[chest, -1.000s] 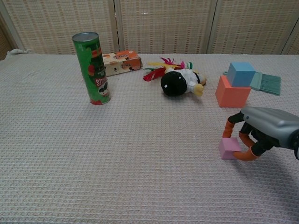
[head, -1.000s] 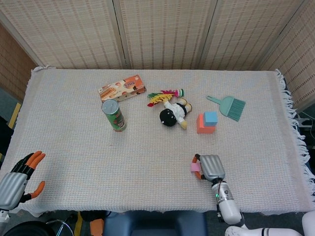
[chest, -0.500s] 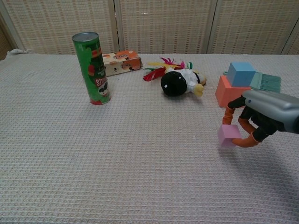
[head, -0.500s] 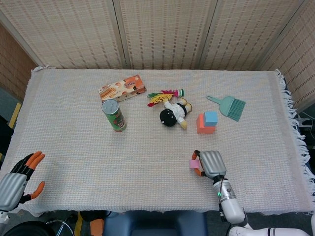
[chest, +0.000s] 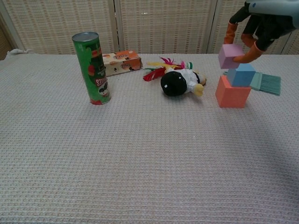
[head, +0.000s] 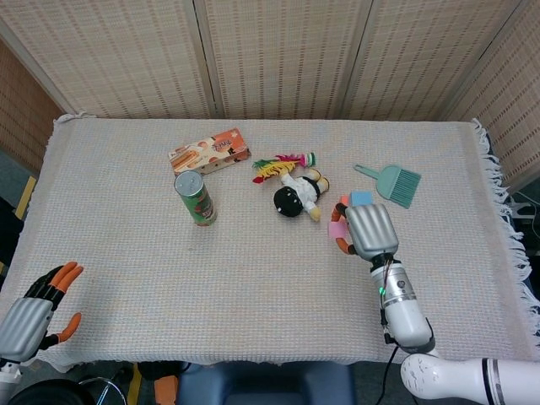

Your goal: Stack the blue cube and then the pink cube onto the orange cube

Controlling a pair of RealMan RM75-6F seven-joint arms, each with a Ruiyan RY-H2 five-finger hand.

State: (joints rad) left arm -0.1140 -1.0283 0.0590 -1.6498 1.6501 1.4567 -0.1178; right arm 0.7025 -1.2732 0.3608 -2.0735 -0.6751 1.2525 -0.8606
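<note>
A: Right hand?
B: Pinching small pink cube, in the air just above small blue cube stacked on larger orange cube.
A: Left hand?
B: Fingers apart, holding nothing, near table edge.
A: Tall green snack can?
B: Upright, top closed.

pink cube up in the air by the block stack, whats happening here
The robot's right hand holds the small pink cube in the air, just above and slightly left of the small blue cube, which already sits on the larger orange cube. The pink cube is not yet set down. The left hand rests idle and open at the table's near left corner, holding nothing.
</note>
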